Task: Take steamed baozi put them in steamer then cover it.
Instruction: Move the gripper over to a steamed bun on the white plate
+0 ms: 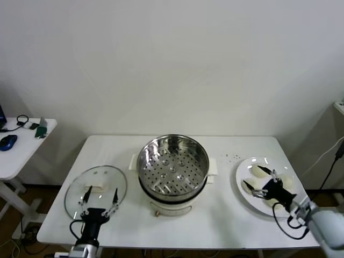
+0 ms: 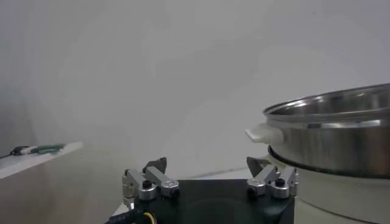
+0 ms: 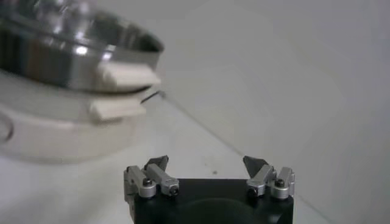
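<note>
Cream baozi [image 1: 262, 172] lie under the right gripper's [image 1: 258, 179] open jaws.

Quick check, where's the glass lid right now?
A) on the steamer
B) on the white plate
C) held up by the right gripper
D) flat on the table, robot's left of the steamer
D: the cover lies flat on the table to the robot's left of the open steamer, whose perforated tray is bare; the left gripper hovers at its near edge, fingers open.
</note>
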### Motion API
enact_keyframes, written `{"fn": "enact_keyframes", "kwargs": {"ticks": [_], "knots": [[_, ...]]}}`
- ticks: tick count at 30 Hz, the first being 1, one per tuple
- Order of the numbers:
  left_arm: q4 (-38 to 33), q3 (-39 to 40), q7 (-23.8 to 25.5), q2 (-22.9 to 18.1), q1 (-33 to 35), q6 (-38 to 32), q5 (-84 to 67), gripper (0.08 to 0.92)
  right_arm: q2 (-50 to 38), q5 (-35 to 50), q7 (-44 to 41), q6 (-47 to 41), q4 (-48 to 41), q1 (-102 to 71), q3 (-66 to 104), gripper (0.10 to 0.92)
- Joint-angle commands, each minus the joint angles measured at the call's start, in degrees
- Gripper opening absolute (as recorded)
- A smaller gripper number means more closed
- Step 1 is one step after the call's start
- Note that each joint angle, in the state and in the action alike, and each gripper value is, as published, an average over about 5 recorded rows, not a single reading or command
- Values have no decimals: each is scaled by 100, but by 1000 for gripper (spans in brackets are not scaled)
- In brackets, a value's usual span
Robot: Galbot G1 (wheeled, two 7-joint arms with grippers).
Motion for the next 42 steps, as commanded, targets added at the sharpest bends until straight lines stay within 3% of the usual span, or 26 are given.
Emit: {"fn": "enact_keyframes", "kwargs": {"ticks": [1, 7, 16, 32, 42], "knots": [[-38, 46, -50, 72, 24, 22, 23, 823, -1377, -759, -1953, -91, -978, 1508, -698, 823], [-21, 78, -74, 71, 20, 45, 37, 823, -1527, -1845, -2694, 465, -1781, 3749, -2659, 823], [-40, -44, -239, 102, -108, 296, -119, 823, -756, -2379, -3309, 858, -3241, 6756, -5619, 823], [-88, -168, -332, 259, -293, 579, -267, 823, 1194, -3219, -3214, 1135, -5047, 6915, -5893, 823], [-28, -198, -414, 261, -349, 642, -248, 823, 1749, -3808, -3005, 1334, -5816, 6664, -5352, 823]]}}
